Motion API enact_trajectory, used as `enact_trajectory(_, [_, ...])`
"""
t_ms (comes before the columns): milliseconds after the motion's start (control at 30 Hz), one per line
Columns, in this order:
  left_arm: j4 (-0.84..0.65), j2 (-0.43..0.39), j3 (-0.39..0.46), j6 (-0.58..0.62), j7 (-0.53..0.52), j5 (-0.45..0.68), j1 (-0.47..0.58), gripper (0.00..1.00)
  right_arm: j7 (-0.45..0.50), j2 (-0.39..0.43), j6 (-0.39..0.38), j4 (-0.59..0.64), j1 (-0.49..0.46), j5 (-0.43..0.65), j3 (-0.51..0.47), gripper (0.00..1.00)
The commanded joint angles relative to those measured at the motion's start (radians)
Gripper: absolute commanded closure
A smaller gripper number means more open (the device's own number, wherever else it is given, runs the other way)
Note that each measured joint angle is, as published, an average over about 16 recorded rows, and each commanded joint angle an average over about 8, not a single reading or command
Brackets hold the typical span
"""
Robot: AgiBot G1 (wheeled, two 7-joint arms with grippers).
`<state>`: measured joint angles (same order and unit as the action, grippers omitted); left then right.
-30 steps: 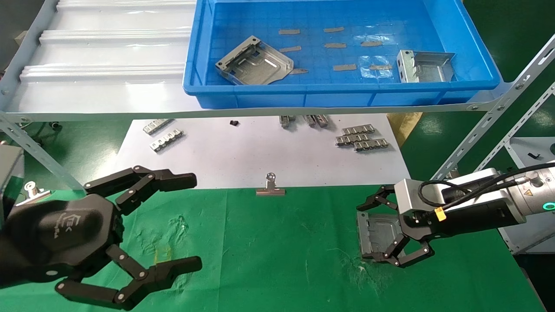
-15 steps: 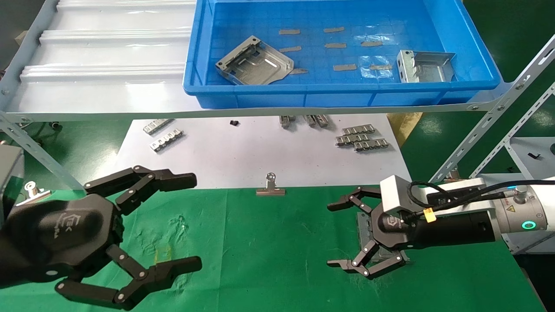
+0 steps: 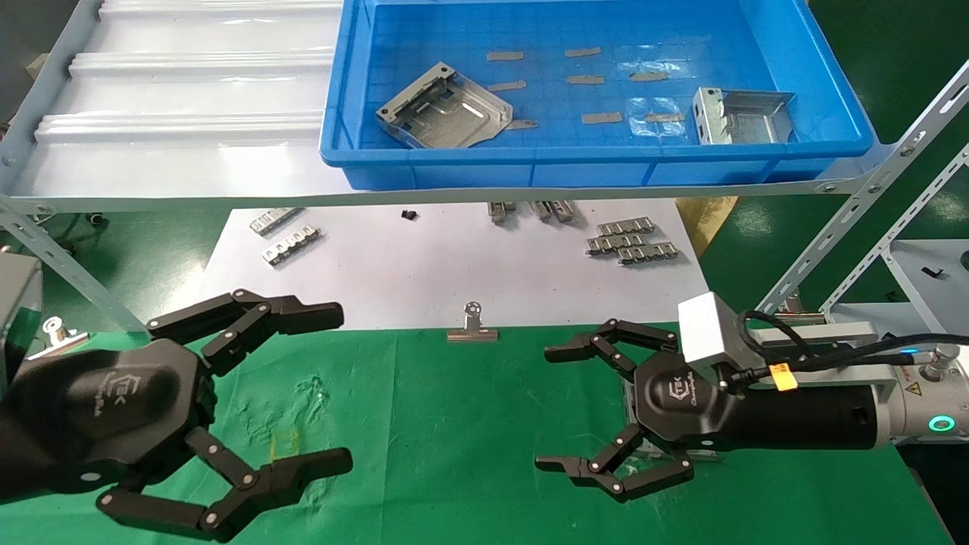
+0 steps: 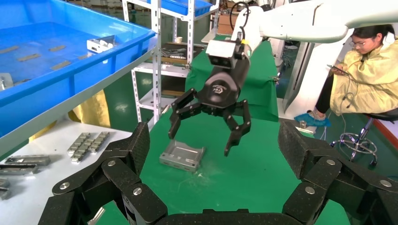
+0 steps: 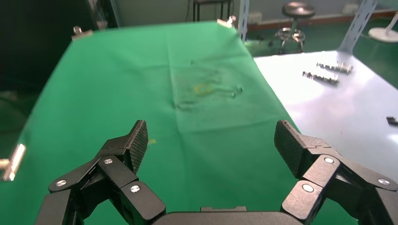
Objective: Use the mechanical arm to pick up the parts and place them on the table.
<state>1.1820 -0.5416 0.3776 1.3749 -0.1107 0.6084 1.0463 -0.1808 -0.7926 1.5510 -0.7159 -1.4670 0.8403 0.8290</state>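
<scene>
My right gripper is open and empty, raised above the green table. One silvery part lies flat on the cloth under the gripper body, mostly hidden in the head view; the left wrist view shows it apart from the open right gripper. Two more parts stay in the blue bin: one at its left, one at its right. My left gripper is open and empty, parked over the table's near left. The right wrist view shows only bare cloth between my right fingers.
The blue bin sits on a white shelf at the back. A white sheet beyond the cloth carries ridged metal strips and a binder clip. A slanted shelf strut stands at the right. A person sits behind.
My right gripper has let go of the part, opened wide and lifted, swinging left over the cloth. The part stays on the table. The left arm has not moved.
</scene>
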Motion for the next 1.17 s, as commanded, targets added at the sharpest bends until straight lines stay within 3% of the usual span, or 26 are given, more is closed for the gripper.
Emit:
enact_trajectory(33, [0.000, 0.000, 0.000, 0.000, 0.000, 0.000, 0.000, 0.00, 0.024, 0.012, -0.004, -0.037, 0.026, -0.007, -0.036, 0.00])
enact_trajectory(867, [0.000, 0.000, 0.000, 0.000, 0.000, 0.000, 0.000, 0.00, 0.326, 0.160, -0.049, -0.503, 0.347, -0.097, -0.486, 0.00])
enact_trajectory(1167, [0.000, 0.000, 0.000, 0.000, 0.000, 0.000, 0.000, 0.00, 0.384, 0.191, -0.056, -0.601, 0.415, -0.117, -0.581, 0.00])
